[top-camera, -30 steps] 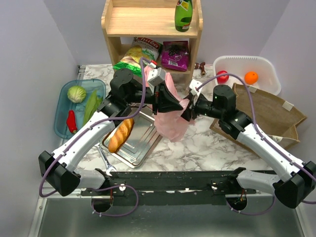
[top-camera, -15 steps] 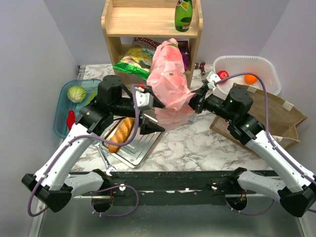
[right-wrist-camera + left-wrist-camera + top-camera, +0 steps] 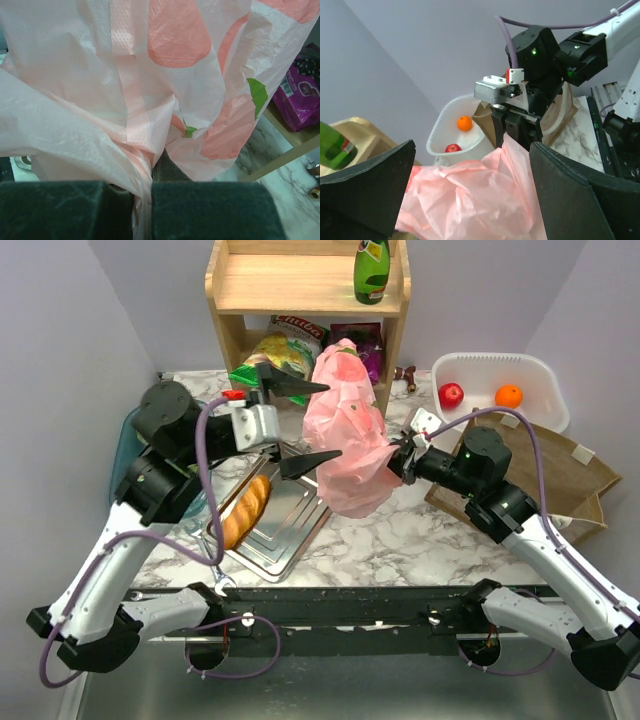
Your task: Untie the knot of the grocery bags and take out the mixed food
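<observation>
Left gripper (image 3: 305, 423): jaws released and spread wide, holding nothing. It is raised above the tray with the tips pointing right at the bag's left edge; whether they touch it cannot be told.
Right gripper (image 3: 398, 458): jaws clenched on a bunched fold at the bag's right side. The wrist view shows thin film pinched between the two dark fingers (image 3: 65, 210).
Bag (image 3: 345, 430): pink, crinkled and translucent with darker pink patches. It stands tall between the two grippers, over the tabletop just right of the tray and in front of the shelf. Whether its bottom touches the tabletop cannot be told, and its contents are not visible.
Tabletop (image 3: 400, 540): marbled white.
Tray (image 3: 290, 530): steel, lying at an angle left of the bag.
Bread (image 3: 245, 512): golden loaf on the tray's left half.
Shelf (image 3: 300, 285): wooden, at the back.
Bottle (image 3: 372, 270): green, upright on the shelf's top board.
Crisp packet (image 3: 268, 355): yellow-green, in the lower compartment.
Purple packet (image 3: 365, 340): beside the crisp packet, partly behind the bag.
Basin (image 3: 530, 370): white, back right.
Red fruit (image 3: 451, 395): inside the basin.
Orange (image 3: 509, 396): inside the basin, apart from the red fruit.
Paper bag (image 3: 545, 470): brown, flat on the tabletop beneath the right arm, just beside the basin.
Blue bin (image 3: 122, 450): at the far left, mostly hidden by the left arm.
</observation>
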Available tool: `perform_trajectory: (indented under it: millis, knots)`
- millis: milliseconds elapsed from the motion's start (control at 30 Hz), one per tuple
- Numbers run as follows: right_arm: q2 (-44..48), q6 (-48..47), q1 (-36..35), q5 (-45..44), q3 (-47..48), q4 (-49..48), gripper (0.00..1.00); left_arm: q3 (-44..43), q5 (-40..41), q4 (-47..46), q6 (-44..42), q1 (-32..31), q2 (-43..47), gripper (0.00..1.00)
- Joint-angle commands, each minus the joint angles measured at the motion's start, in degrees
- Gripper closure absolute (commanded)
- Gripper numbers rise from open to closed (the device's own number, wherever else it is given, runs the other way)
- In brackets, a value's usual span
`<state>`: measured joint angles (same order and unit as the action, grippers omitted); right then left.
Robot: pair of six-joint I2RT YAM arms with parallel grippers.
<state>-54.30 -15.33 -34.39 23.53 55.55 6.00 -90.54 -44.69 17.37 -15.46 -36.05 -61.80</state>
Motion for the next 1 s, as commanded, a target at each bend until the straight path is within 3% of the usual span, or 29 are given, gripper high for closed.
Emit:
perform_trajectory:
  millis: [0,100,200,333,533,567,700,733,767,867,967]
  knots:
    - [-0.35,0.92,0.20,3.19,1.14,-3.83,0.99,8.89,2.85,-2.87,-1.51,-1.35,-5.50,0.02]
    - [-0.45,5.21,0.20,4.63,2.92,-7.08,0.99,19.18,-0.35,-8.43,-1.17,-1.32,-5.72,0.01]
    - [-1.82,10.22,0.21,11.46,5.52,-6.67,0.99,25.26,-2.79,-17.00,-0.39,-3.00,-6.73,0.01]
    - [-4.13,14.42,-0.05,20.10,6.31,-6.09,0.99,24.03,1.33,-22.38,0.08,-6.41,-10.78,0.02]
    - [-6.16,17.12,-0.24,21.46,7.73,-3.34,0.99,29.71,7.79,-37.08,6.18,-7.28,-9.65,0.03]
    - [-6.15,17.87,-0.24,20.71,7.65,-3.45,0.99,29.74,7.08,-37.77,7.72,-7.21,-9.36,0.14]
    - [-5.61,18.67,-0.24,17.76,8.33,-0.75,0.98,28.95,1.25,-35.99,13.06,-7.10,-7.10,0.80]
    - [-5.48,17.93,-0.26,17.19,9.03,0.95,0.92,29.50,1.43,-35.87,13.78,-7.10,-6.12,0.94]
    - [-5.30,17.61,-0.24,16.19,9.70,2.47,0.86,30.35,1.78,-35.40,13.58,-7.02,-5.20,1.00]
    - [-4.52,14.36,-0.23,14.06,12.24,8.26,0.47,31.86,1.15,-31.46,10.33,-5.71,-2.85,1.00]
    - [-3.64,9.79,-0.23,5.25,15.73,14.04,0.20,32.10,-2.14,-26.60,8.55,-2.09,-1.84,1.00]
